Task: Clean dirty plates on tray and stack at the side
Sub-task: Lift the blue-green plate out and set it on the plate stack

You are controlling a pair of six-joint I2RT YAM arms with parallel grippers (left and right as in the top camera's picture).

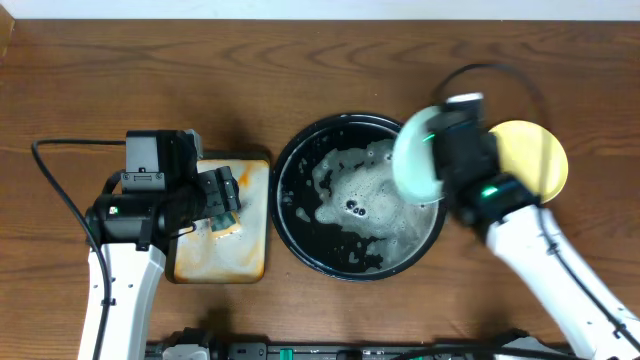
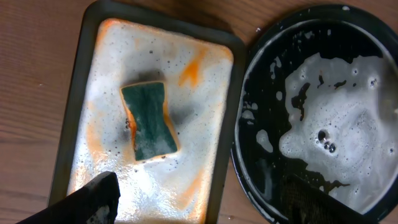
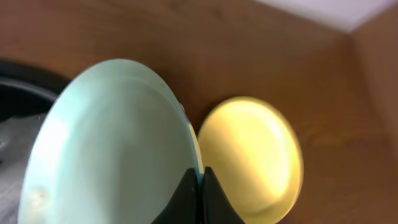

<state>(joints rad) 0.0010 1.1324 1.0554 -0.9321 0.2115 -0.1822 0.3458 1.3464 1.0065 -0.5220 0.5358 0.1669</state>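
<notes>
Right gripper (image 3: 200,177): fingers pinched narrow on the right rim of the mint plate (image 3: 112,143), one finger on each face.
Mint plate: held on edge and steeply tilted, in the air over the right rim of the black tray (image 1: 296,232).
Handling: probably light, stiff plastic. If it is wet from the wash it is likely slippery, and a pinch this small could let it swing or slide.
Hold: the rim looks like the only place to grip. A deeper bite towards the centre would likely steady it.
Black tray: no plate lies in it, only white foam (image 1: 365,190) over its floor.
Yellow plate (image 3: 249,162): flat on the tabletop (image 1: 100,60), just right of the black tray, apparently where the stack starts.
Blue plate: not in view.
Small tray (image 2: 67,137): just left of the black tray, orange-stained and soapy.
Sponge (image 2: 148,121): lies loose at the middle of the small tray.
Left gripper (image 2: 199,202): hovers over the small tray with fingers spread wide, holding nothing.
</notes>
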